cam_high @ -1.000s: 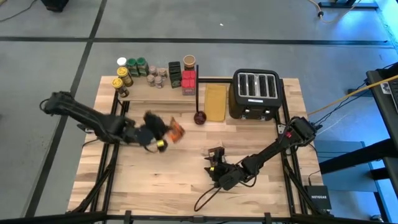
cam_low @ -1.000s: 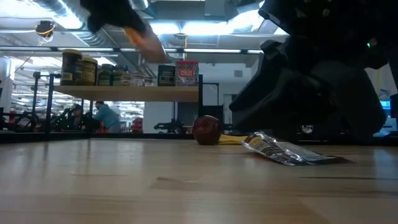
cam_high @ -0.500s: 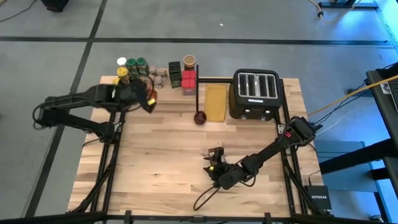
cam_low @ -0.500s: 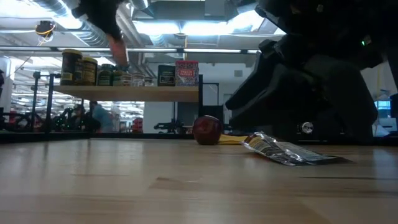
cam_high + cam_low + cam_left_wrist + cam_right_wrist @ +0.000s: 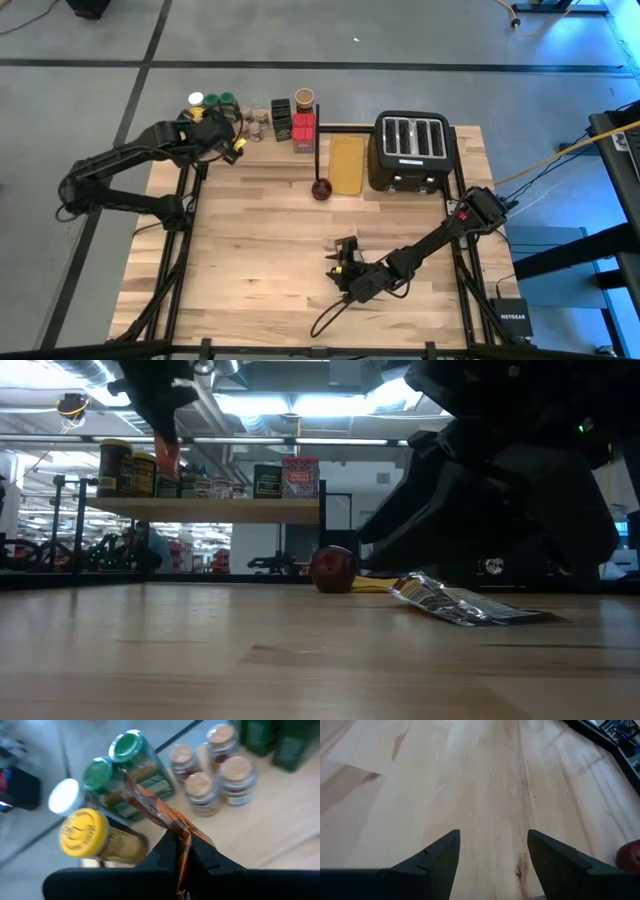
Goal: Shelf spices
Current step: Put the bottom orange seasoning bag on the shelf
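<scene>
My left gripper is shut on an orange-brown flat packet, which it holds in the air over the left end of the shelf. Just beyond the packet, jars with yellow, green and white lids and small cork-topped jars stand on the shelf. Boxes stand further right. My right gripper is open and low over the table's near middle, with only bare wood between its fingers. A second flat packet lies on the table beside it. My left gripper pinches the packet's near end between its two fingers. The fingers slant down toward the table's far edge. The packet sticks out past the fingertips edge-on, its tip down at the height of the jars, and shows as an orange strip in the low view.
A black toaster stands at the far right, with a tan-yellow board beside it. A dark red knob-like ball sits on the table just in front of the shelf's right end. The table's left and near parts are bare wood.
My left gripper has swung with the packet from above the table's left middle up and toward the far edge, ending over the shelf's left end. It has tipped nose-down on the way. The packet stays pinched and clear.
</scene>
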### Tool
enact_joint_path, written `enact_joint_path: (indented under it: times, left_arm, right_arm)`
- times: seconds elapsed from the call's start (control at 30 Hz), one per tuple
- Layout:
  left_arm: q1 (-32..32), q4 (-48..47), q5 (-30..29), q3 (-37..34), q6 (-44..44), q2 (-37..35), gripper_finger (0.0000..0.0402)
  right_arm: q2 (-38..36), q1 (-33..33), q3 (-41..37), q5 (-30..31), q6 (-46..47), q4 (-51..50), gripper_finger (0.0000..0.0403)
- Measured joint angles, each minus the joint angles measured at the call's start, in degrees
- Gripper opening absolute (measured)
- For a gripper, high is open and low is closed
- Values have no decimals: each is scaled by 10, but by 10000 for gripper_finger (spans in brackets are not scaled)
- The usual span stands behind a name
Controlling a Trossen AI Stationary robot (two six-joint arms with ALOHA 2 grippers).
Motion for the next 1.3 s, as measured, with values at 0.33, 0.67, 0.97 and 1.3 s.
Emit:
enact_joint_path:
  times: [0.33,0.67,0.97,1.3]
  left_arm:
    - [61,43,-9,-21,107,50,10]
    - [103,78,-9,-32,166,64,11]
    - [128,76,-9,-32,166,64,77]
    - [113,69,-9,1,192,54,149]
  right_arm:
    - [0,-4,0,-5,1,0,236]
    - [0,-3,0,-15,1,0,236]
    - [0,-3,0,-15,1,1,236]
    - [0,-3,0,-15,3,2,236]
